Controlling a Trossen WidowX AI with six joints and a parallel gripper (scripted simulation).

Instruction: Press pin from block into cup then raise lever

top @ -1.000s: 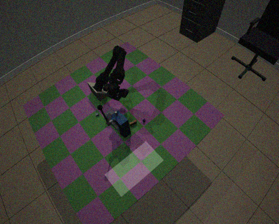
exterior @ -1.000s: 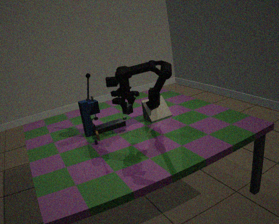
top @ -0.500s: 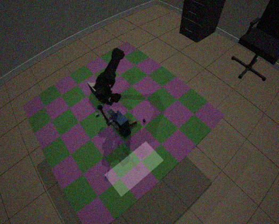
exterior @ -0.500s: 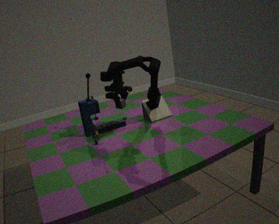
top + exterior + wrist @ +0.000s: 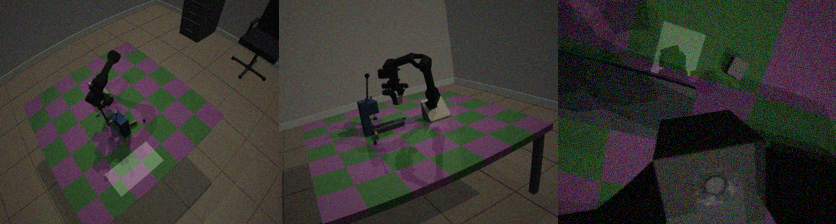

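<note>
The top view hides the gripper and most of the block behind the dark arm [image 5: 107, 70] [image 5: 428, 80], and the cup cannot be made out for certain in any view. In the wrist view the block's lower part is cut off by the picture's bottom edge, and deep shadow swallows much of the fingers. Whether the pin fills the round spot on the block's face is hard to tell. No brand, label or writing can be read.

The gripper [image 5: 398, 98] [image 5: 702, 155] is clamped on the block [image 5: 398, 100] [image 5: 708, 172], a grey, flat-faced, box-like piece held above the table [image 5: 465, 149], apart from the press bed [image 5: 391, 126]. The blue press [image 5: 122, 124] [image 5: 365, 114] is angular, its slim lever [image 5: 367, 86] upright with a round knob. Pink and green squares pattern the tabletop; the arm's pale base [image 5: 445, 113] is wedge-shaped.
</note>
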